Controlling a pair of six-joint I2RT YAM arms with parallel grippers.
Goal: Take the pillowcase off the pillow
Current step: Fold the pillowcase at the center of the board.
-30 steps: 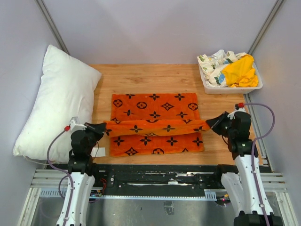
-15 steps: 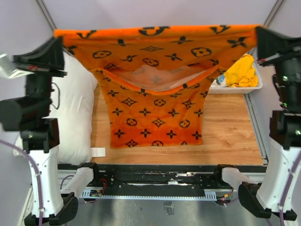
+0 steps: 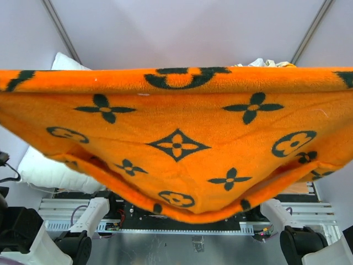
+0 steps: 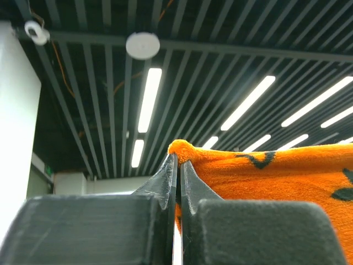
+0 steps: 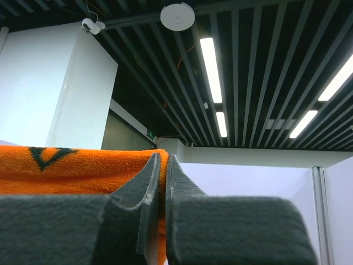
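The orange pillowcase (image 3: 176, 143) with black motifs hangs stretched wide and high, filling most of the top view. My left gripper (image 4: 177, 158) points up at the ceiling and is shut on one corner of the pillowcase (image 4: 265, 176). My right gripper (image 5: 162, 160) also points upward, shut on the opposite corner of the pillowcase (image 5: 71, 168). Both grippers are outside the top view's edges. The white pillow (image 3: 49, 171) lies at the left, bare and mostly hidden behind the raised fabric; only its top corner and lower edge show.
The raised fabric hides most of the table. A bit of the crumpled cloth (image 3: 270, 63) at the back right shows above its top edge. The arms' bases (image 3: 83, 221) and the metal rail (image 3: 193, 226) lie along the bottom.
Both grippers have lifted the pillowcase from the table up towards the camera. It lay folded a second ago, then hung spread, and now covers nearly the whole top view.
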